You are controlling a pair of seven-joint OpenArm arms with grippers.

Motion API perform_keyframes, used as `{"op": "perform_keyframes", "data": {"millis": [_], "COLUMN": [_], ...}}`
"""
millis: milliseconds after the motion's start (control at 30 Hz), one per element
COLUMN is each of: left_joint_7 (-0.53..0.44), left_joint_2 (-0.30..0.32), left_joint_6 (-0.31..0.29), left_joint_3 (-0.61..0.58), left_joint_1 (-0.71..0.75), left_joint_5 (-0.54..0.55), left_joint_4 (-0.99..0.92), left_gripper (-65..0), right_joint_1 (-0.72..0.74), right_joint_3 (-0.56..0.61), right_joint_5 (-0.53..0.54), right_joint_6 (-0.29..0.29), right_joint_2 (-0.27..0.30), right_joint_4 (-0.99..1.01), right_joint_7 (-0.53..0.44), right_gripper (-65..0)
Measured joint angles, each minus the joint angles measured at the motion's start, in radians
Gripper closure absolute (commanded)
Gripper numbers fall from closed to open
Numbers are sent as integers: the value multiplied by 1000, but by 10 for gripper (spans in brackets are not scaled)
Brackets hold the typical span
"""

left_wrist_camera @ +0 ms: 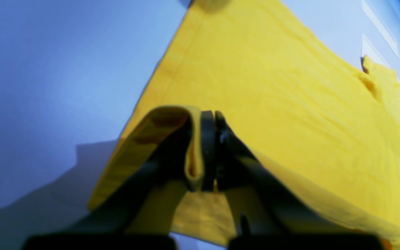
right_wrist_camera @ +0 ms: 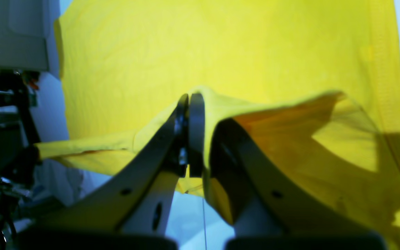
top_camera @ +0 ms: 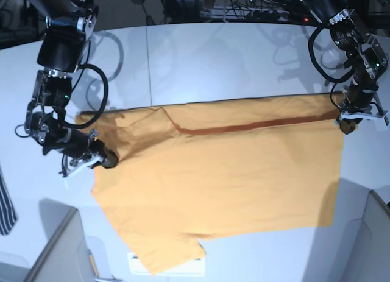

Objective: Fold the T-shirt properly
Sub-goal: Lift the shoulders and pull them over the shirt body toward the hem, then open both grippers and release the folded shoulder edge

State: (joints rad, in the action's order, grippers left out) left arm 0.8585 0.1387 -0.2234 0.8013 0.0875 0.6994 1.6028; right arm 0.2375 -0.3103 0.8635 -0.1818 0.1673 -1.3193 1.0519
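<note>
The orange-yellow T-shirt (top_camera: 231, 184) lies spread on the white table (top_camera: 201, 56), its far edge folded over and lifted in a taut line between my two grippers. My left gripper (top_camera: 347, 125) is shut on the cloth at the shirt's far right corner. In the left wrist view the left gripper (left_wrist_camera: 214, 119) pinches a fold of the T-shirt (left_wrist_camera: 273, 86). My right gripper (top_camera: 108, 161) is shut on the cloth at the shirt's left side. In the right wrist view the right gripper (right_wrist_camera: 188, 100) pinches the raised T-shirt (right_wrist_camera: 221, 52).
A dark navy striped garment (top_camera: 6, 203) hangs at the left edge. Grey panels stand at the front left (top_camera: 61, 245) and front right (top_camera: 372, 233). Cables (top_camera: 256, 8) run along the back. A white sheet (top_camera: 137, 264) shows under the shirt's near sleeve.
</note>
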Motion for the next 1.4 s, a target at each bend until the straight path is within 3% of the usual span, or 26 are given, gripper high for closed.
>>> {"op": "perform_keyframes", "data": {"millis": [200, 433, 533, 567, 633, 800, 933, 1000, 1100, 1200, 1300, 1400], "left_joint_7": [-2, -4, -5, -6, -5, -5, -8, -9, 0, -7, -18, -8], "left_joint_2": [0, 5, 3, 4, 3, 3, 3, 6, 13, 19, 17, -31], "left_joint_6": [2, 3, 3, 3, 3, 5, 7, 6, 3, 1, -3, -10], "left_joint_3": [-83, -70, -70, -70, -70, -70, -69, -69, -22, 89, 132, 133], "left_joint_1": [-12, -13, -13, -13, -19, -58, -92, -97, -85, -48, 14, 95], "left_joint_5": [-9, -14, -14, -13, -14, -13, -11, -11, -10, -10, -5, 6], "left_joint_4": [-2, -51, -59, -59, -58, -54, -54, -53, -25, 53, 126, 143], "left_gripper": [0, 0, 0, 0, 0, -398, -569, -602, -612, -615, -617, -617], "right_joint_1": [11, 17, 16, 16, 17, 16, -25, -74, -161, -245, -319, -393], "right_joint_3": [0, 0, 0, 0, 0, -8, -10, -10, -48, -97, -133, -203], "right_joint_5": [-1, -1, -5, -5, -4, -119, -211, -221, -218, -222, -214, -210], "right_joint_6": [0, 2, 3, 3, 3, 3, 7, 19, 129, 196, 203, 201], "right_joint_2": [0, 0, 5, 6, 6, 6, 3, 2, -7, -31, -83, -165], "right_joint_4": [13, 13, 13, 13, 13, 13, -31, -98, -233, -368, -472, -521], "right_joint_7": [-12, -12, -17, -20, -20, -23, -90, -125, -177, -212, -202, -203], "right_gripper": [0, 0, -209, -248, -251, -222, -222, -222, -222, -222, -222, -222]}}
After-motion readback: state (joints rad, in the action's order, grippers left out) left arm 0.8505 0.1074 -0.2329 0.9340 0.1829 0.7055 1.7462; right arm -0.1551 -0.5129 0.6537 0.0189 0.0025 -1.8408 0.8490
